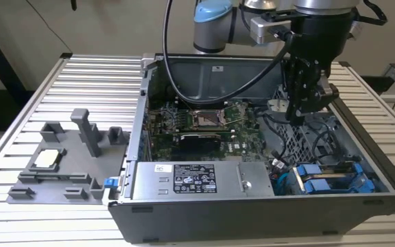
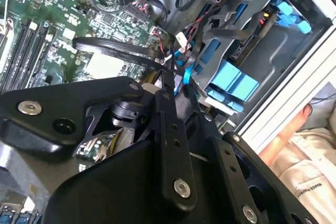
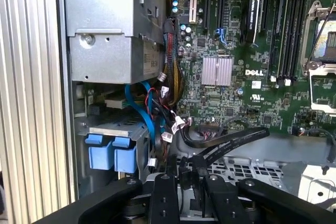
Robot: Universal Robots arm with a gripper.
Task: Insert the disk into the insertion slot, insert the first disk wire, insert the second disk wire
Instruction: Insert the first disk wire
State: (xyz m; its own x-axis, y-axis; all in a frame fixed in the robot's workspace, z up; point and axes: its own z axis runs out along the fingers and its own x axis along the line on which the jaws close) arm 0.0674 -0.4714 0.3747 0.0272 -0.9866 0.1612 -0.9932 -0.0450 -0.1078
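Grey moulded plastic fixture (image 1: 53, 177) sits near the table (image 1: 81, 77) edge on the exterior view's left. A pale square block (image 1: 49, 158) lies in one pocket, and the pegs look shaped to park parts. Next comes the open steel case (image 1: 252, 216), with a green board (image 1: 163, 128) flat on its floor and a long grey metal box (image 1: 252, 180) along the front wall. Gripper (image 1: 299, 117) hangs over the case's right half, above perforated sheet metal, close by two flat black wires (image 3: 226, 140), probably there for a wire. Can't tell if it's clamped on one or released. Disk (image 1: 314, 180) stands on edge in the slot (image 1: 359, 180) at the case's front right corner. It looks seated: grey metal top, blue end tabs showing. Thin blue wire (image 3: 144, 111) curves beside it.
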